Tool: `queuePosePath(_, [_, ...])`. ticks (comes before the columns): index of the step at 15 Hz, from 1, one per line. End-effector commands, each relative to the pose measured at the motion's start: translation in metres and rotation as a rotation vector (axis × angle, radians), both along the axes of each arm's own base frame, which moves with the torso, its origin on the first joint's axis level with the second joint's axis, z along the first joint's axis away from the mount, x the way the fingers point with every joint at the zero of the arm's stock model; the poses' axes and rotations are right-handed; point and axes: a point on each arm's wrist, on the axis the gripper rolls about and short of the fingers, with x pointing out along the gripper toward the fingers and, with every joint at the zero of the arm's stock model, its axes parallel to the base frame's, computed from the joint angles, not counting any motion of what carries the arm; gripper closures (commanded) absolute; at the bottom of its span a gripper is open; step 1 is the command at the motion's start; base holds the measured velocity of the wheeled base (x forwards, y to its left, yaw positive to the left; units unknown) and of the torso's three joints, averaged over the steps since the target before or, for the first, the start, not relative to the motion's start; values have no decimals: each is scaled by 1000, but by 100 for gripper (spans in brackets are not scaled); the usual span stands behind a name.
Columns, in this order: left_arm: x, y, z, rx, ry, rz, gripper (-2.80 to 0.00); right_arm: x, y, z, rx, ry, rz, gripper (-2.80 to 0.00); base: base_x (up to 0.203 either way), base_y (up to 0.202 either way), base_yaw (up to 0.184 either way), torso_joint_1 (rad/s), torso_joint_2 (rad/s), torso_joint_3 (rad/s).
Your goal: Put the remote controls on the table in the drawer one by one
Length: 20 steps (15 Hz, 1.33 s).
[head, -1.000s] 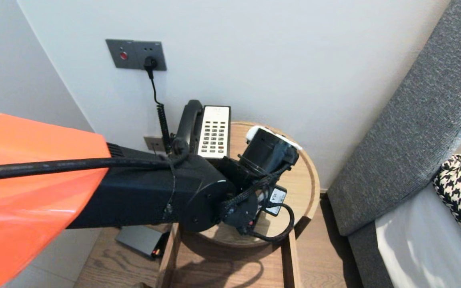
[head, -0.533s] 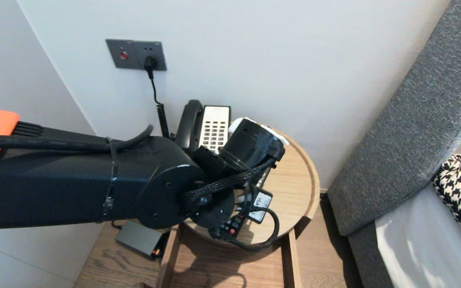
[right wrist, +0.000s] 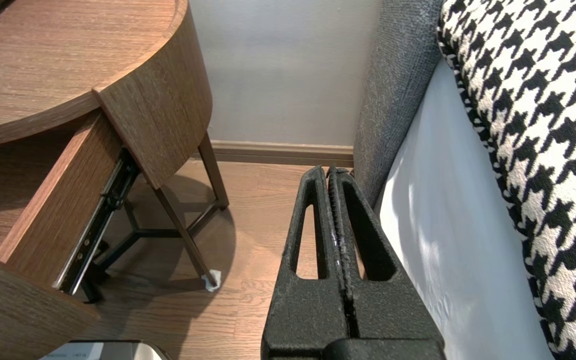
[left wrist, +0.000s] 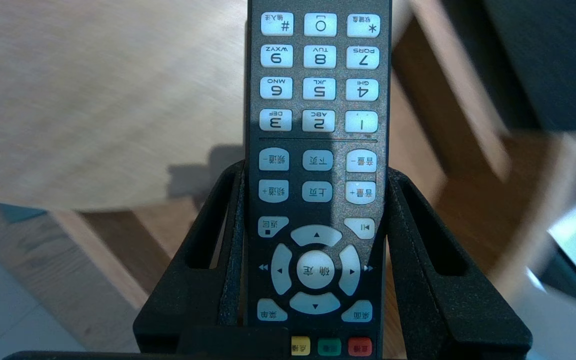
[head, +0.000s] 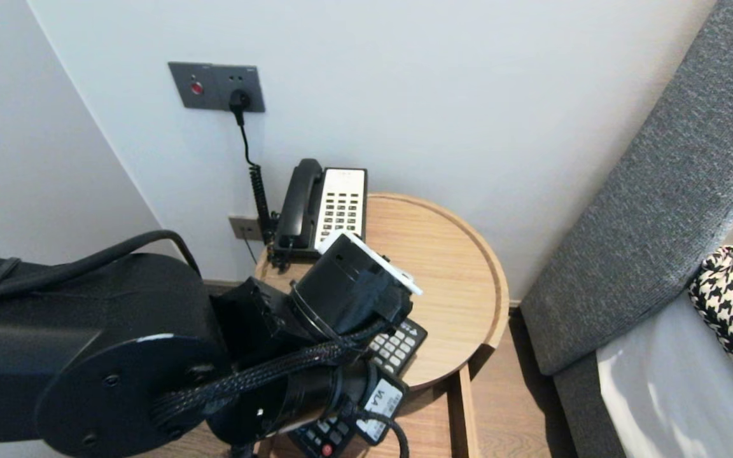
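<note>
Clamped in the left gripper [left wrist: 315,172], at about half its span: a black remote [left wrist: 315,100], pinched by both long edges level with the arrow pad. Keys facing up. Long axis in line with the fingers, number-key end pointing away from the wrist, coloured-button end back at the palm. In the head view, runs from 7 o'clock to 1 o'clock. Hangs at the 7 o'clock rim of the round table [head: 468,267], far tip over the wood, near end out above the open drawer [head: 462,407]. Impossible to tell whether touching the table top.

Left arm in from 9 o'clock of the head view, low across the foreground, wrist bent toward 1 o'clock with the gripper tucked beneath it.

At 11 o'clock on the table top, well apart from the remote: a telephone [head: 322,207].

Parked on the other side: right gripper [right wrist: 329,170], fingers pressed together on nothing, aimed at the floor between the table's legs and the bed [right wrist: 468,225].
</note>
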Motion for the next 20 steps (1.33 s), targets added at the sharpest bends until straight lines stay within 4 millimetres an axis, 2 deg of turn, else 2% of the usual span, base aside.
queuePosePath(1, [-17,6,3,-16,19,-62,0,2,0,-7,1,25,0,0,0,0,0,0,0,0])
queuePosePath(3, [-26,8,-4,-8,68,-119,0,2,0,-7,2,25,0,0,0,0,0,0,0,0])
queuePosePath(10, [-30,10,-24,-28,99,-181,0,2,0,-7,1,25,0,0,0,0,0,0,0,0])
queuePosePath(20, [-33,12,-28,-56,160,-259,0,2,0,-7,1,25,0,0,0,0,0,0,0,0])
